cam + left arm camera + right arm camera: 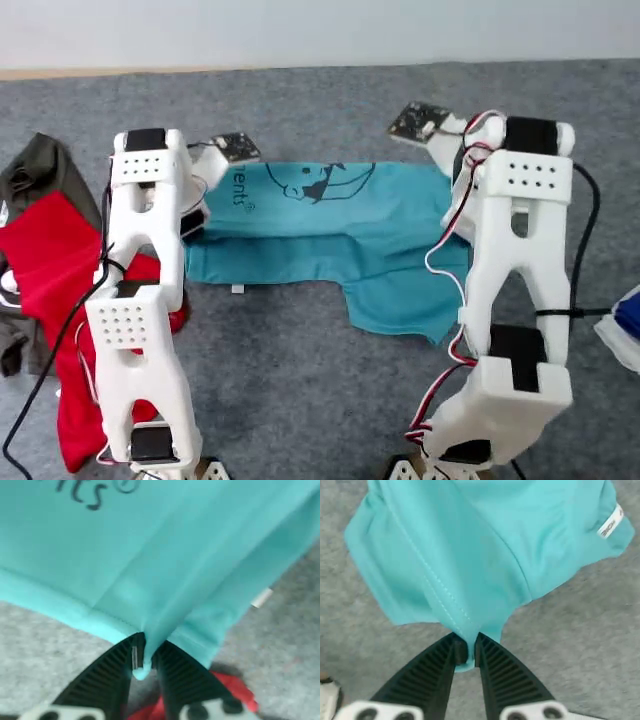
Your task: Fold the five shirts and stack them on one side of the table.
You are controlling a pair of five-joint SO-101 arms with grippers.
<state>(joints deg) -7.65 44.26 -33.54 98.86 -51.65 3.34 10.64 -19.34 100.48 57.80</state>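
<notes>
Grey felt-like cloth covers the table (300, 400), with a pale wall (300, 30) along its far edge.

The left gripper (142, 655) has its two ribbed black jaws drawn close together, pinching a stitched edge of the teal shirt (165, 555). The fabric bunches into a small fold between the jaws and fans out from there. Dark lettering (85, 495) shows on the shirt farther from the gripper, and a small white tag (261, 598) sticks out from its edge over the grey surface. A bit of the red shirt (235, 690) lies just beside the jaws.

The right gripper (466, 652) is likewise nearly closed on a hemmed corner of the same garment, and a line of stitching runs up from the pinch. A white label (610, 525) sits at the garment's far edge.

From above, the teal shirt (330, 230) lies in the middle of the table, stretched between the two arms, with a dark printed drawing (310, 185) on its far part and one flap (395, 305) reaching toward the near side. The left arm (140, 270) stands at the end with the lettering and the right arm (520, 240) at the opposite end.

Beside the left arm, the red shirt (50, 260) lies crumpled, partly over a dark olive shirt (40, 165). Blue cloth (625, 320) shows at the table's edge beyond the right arm.
</notes>
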